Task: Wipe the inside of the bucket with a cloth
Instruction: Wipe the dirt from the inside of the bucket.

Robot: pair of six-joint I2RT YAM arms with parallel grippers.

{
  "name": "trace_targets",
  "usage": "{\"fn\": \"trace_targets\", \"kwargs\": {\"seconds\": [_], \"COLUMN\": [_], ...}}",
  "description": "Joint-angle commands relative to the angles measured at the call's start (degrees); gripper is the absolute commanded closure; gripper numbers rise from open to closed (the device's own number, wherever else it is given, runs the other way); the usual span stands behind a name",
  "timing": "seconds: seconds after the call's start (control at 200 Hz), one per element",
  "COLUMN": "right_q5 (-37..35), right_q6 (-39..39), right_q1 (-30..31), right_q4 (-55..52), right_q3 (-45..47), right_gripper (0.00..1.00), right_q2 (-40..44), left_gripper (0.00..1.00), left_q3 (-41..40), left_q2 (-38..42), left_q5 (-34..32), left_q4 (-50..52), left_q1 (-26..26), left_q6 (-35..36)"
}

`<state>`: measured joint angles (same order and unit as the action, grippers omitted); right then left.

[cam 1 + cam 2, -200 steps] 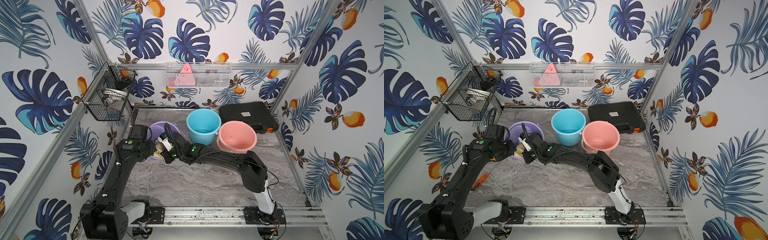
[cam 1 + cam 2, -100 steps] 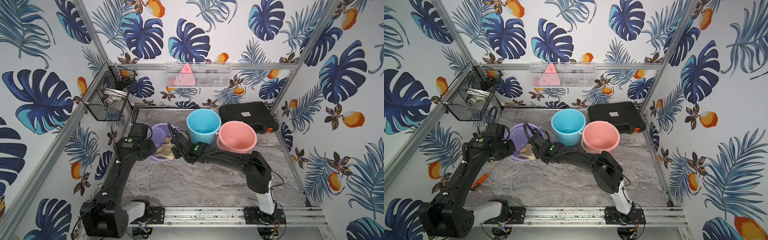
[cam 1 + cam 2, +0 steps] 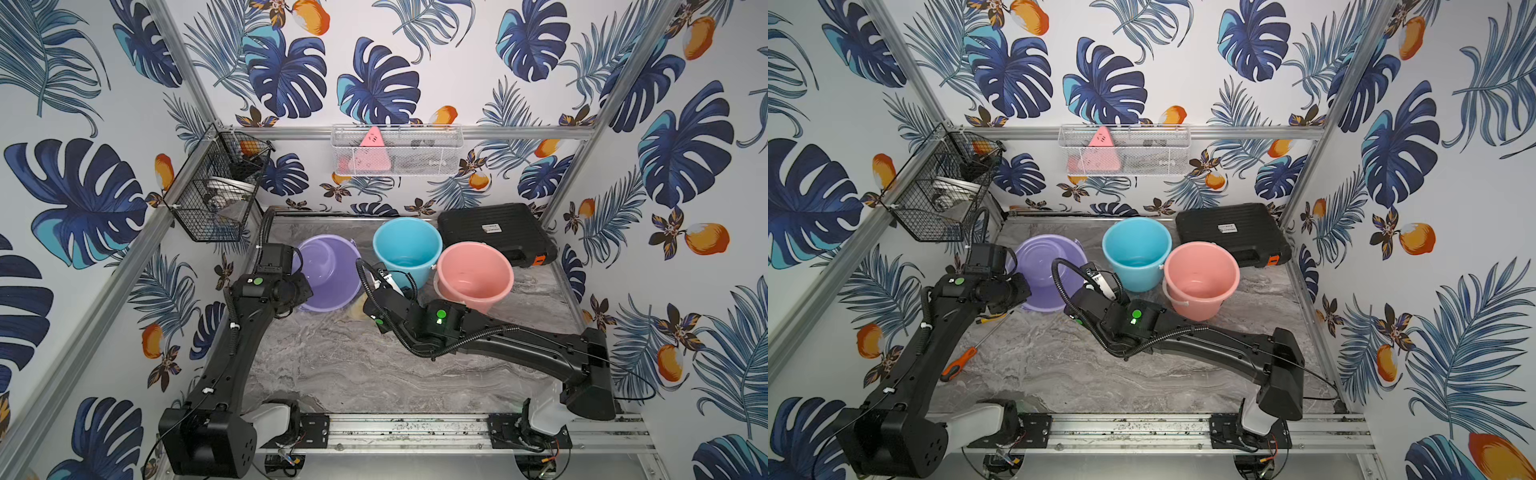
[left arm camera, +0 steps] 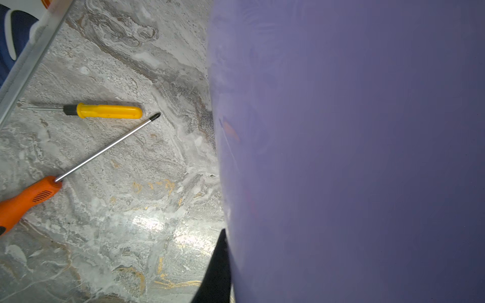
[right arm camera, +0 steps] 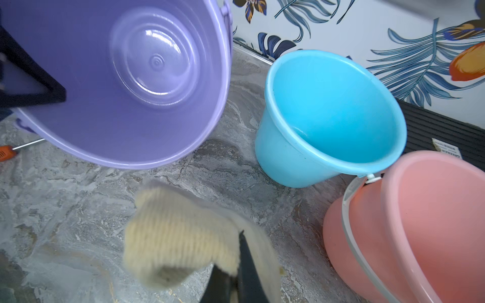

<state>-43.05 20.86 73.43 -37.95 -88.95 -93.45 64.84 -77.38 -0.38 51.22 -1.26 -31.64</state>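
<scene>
Grey marble table (image 3: pixel 374 374), in a booth papered with blue leaves. Right pincer (image 5: pixel 231 262) is clamped shut on a bunched, pale cloth (image 5: pixel 178 236). It holds the cloth over the table, just in front of the mouth of the purple bucket (image 5: pixel 126 136), not inside it. Left pincer (image 3: pixel 302 291) is closed on that bucket's rim, tipping the mouth toward the cloth. A blue bucket (image 3: pixel 407 249) and a pink bucket (image 3: pixel 473 274) stand upright beside the purple bucket, with a black case (image 3: pixel 494 237) behind them.

No wiping is under way, since the cloth is clear of the purple bucket. Its inside looks glossy and empty, so the wipe may be finished, though that cannot be confirmed. Standing the purple bucket upright and putting the cloth down appear to remain.

The right wrist view shows the purple bucket's floor and the blurred cloth. The left wrist view shows only its outer wall, with a yellow screwdriver (image 4: pixel 102 111) and an orange screwdriver (image 4: pixel 26 196) beside it. In a top view the cloth is a mere pale sliver.
</scene>
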Motion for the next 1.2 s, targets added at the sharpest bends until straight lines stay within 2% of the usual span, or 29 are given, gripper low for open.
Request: {"fn": "trace_targets", "kwargs": {"seconds": [0.0,0.115,0.235,0.275,0.45,0.61,0.681,0.771,1.001,1.131,1.196], "right_q5": [-6.15,-5.57,-6.98,-6.10,5.98,6.31,4.39,3.64,-0.31,-2.32,-1.18], "right_q6": [2.20,-4.02,-12.67,-13.85,-15.25,-23.41,-27.70,-29.89,-33.59,-39.60,-41.97], "right_q1": [2.44,2.58,1.42,0.06,-9.48,-12.94,-13.21,-13.95,-15.51,-15.30,-14.85], "right_q4": [0.13,9.56,19.37,19.86,18.85,20.19,22.82,22.46,29.15,37.87,42.00], "right_q3": [-1.12,-0.73,-2.95,-5.27,-14.43,-21.76,-22.69,-24.81,-22.26,-16.01,-11.90], "right_gripper": [1.00,1.00,1.00,1.00,1.00,1.00,1.00,1.00,1.00,1.00,1.00], "right_q2": [0.93,0.18,-4.53,-6.71,-15.09,-23.55,-26.91,-30.55,-33.90,-32.45,-30.31], "left_gripper": [1.00,1.00,1.00,1.00,1.00,1.00,1.00,1.00,1.00,1.00,1.00], "left_q3": [-0.63,-1.00,-0.56,-0.18,0.32,-0.08,-0.13,0.54,1.31,1.98,2.59], "left_q2": [-0.60,-1.49,-2.22,-2.65,-3.63,-4.09,-4.25,-4.32,-3.98,-5.78,-6.62], "left_q5": [1.80,3.46,4.16,5.07,10.34,12.26,14.47,16.02,19.93,22.49,21.69], "left_q4": [-4.45,-4.92,-4.37,-3.91,-2.40,-1.58,-1.44,-0.54,0.75,1.68,2.43], "left_q1": [-0.01,-0.06,-0.06,-0.06,-0.01,-0.02,-0.06,-0.06,-0.05,-0.05,-0.05], "left_q6": [-0.19,0.86,2.24,2.44,2.72,2.82,2.55,2.63,2.73,3.33,3.85]}}
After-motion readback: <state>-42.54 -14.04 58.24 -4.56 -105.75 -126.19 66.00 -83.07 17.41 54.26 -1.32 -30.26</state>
